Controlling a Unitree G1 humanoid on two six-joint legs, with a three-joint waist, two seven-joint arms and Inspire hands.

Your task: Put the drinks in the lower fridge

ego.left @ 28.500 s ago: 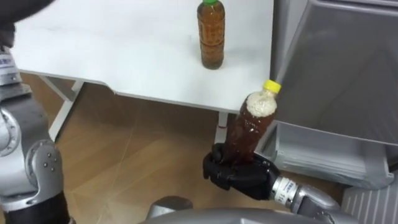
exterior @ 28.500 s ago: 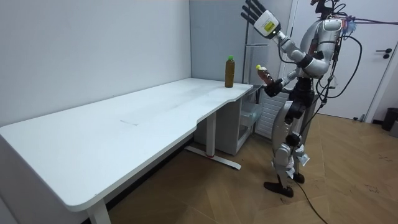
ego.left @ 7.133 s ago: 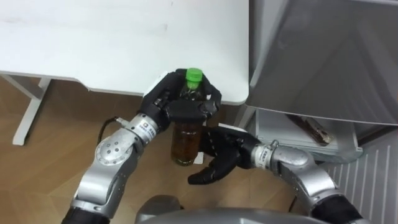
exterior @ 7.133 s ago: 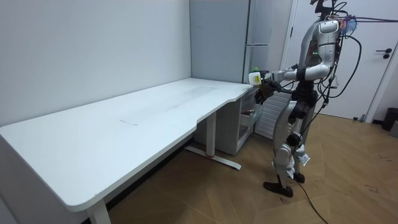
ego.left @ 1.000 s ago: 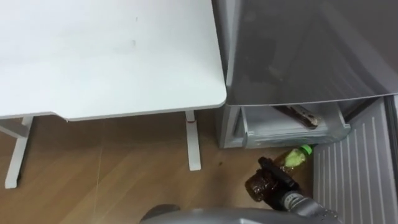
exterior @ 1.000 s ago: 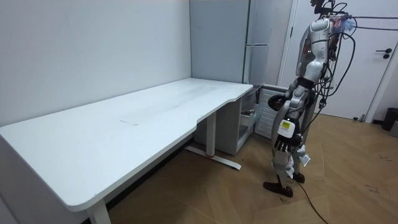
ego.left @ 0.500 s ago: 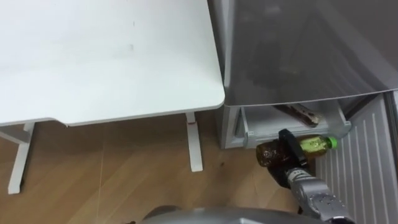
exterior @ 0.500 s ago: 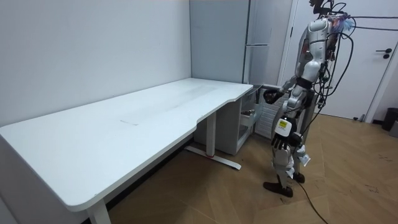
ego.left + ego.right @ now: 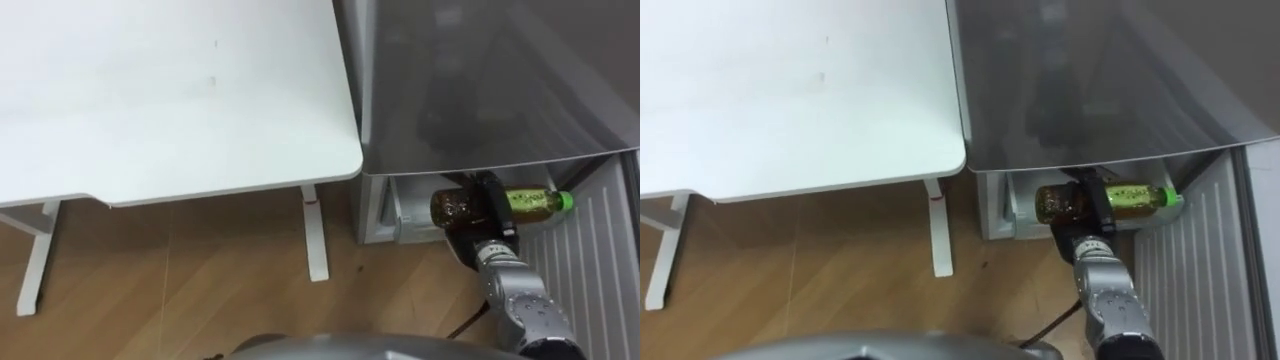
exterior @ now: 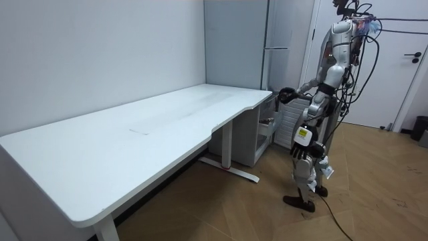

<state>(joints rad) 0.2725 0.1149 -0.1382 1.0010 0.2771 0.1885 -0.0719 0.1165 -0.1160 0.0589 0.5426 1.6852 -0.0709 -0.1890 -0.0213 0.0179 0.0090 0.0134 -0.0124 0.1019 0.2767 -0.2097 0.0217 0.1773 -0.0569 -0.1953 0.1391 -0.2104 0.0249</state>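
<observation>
Bottle (image 9: 530,203) of amber drink, green-capped, is held horizontally at the open lower fridge compartment (image 9: 396,208), just below the grey fridge front (image 9: 480,80), with the cap pointed to the robot's right. It is clasped round its middle by the curled fingers of the right hand (image 9: 492,222). The left hand (image 10: 299,152) is hung at the robot's side, near the white table (image 9: 170,90), with fingers relaxed.

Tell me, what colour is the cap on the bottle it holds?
Green; the cap on the bottle shows best in the left eye view.
</observation>
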